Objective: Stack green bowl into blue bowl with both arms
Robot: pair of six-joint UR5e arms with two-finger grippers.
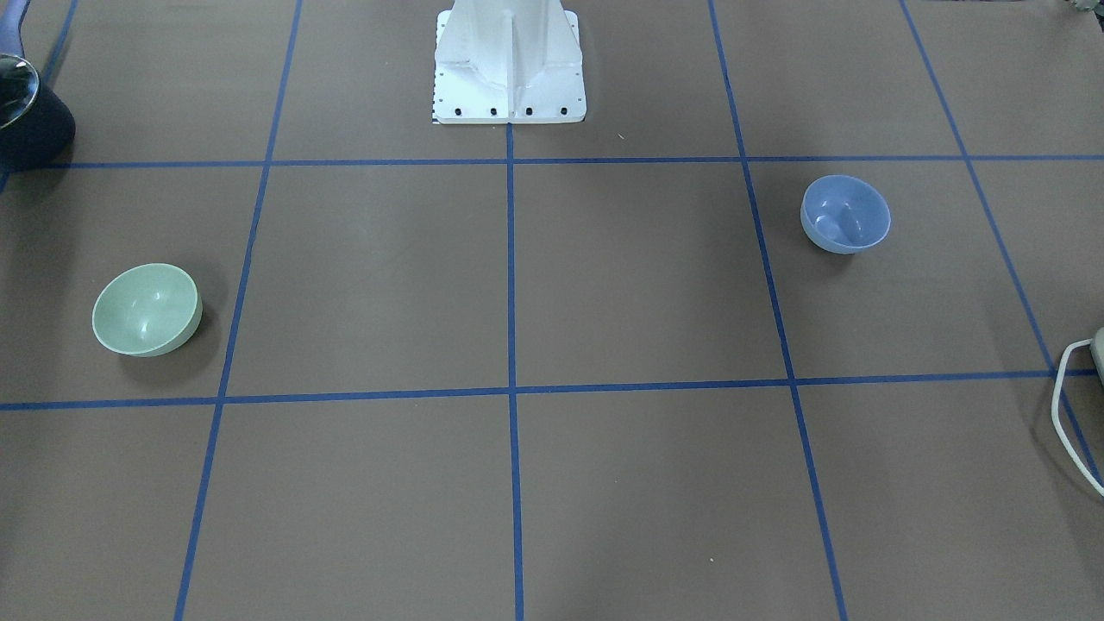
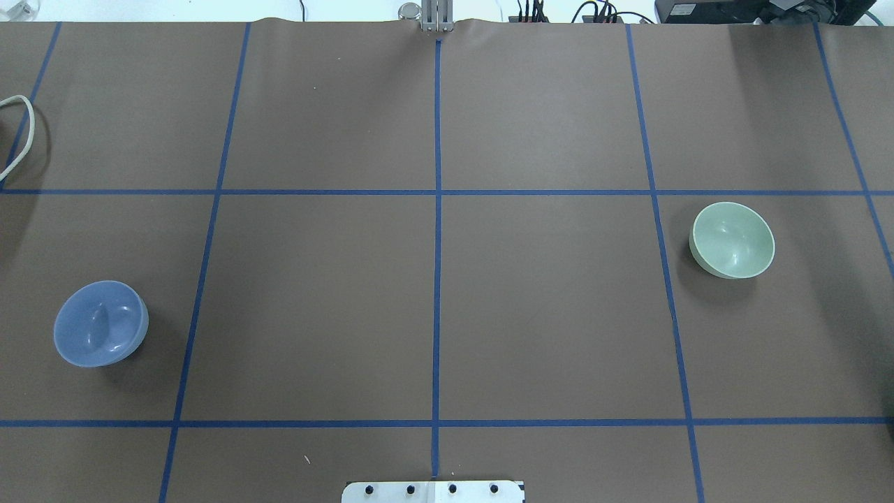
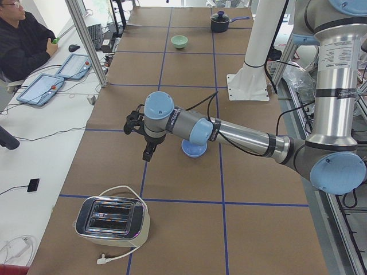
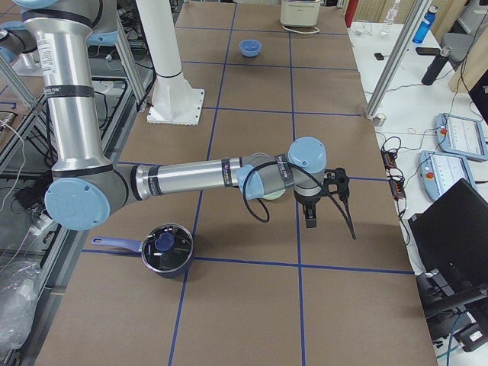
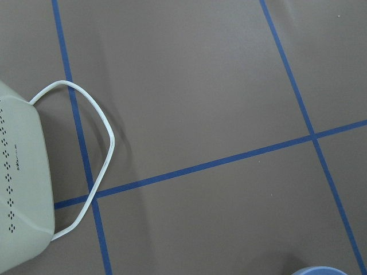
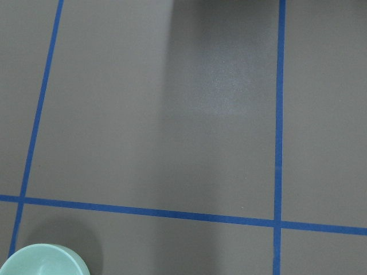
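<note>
The green bowl (image 1: 147, 309) stands upright on the brown table, at the right in the overhead view (image 2: 732, 239); its rim shows in the right wrist view (image 6: 43, 260). The blue bowl (image 1: 845, 213) stands upright at the left in the overhead view (image 2: 100, 323). The bowls are far apart. My left gripper (image 3: 147, 154) hangs above the table just beside the blue bowl (image 3: 194, 149). My right gripper (image 4: 311, 219) hangs above the table near the green bowl. Both show only in the side views, and both are open.
A toaster (image 3: 112, 220) with a white cable (image 2: 21, 133) stands at the table's left end. A dark pot (image 4: 166, 248) with a lid stands at the right end. The white base pedestal (image 1: 509, 60) stands at the robot's edge. An operator (image 3: 20, 40) sits beside the table.
</note>
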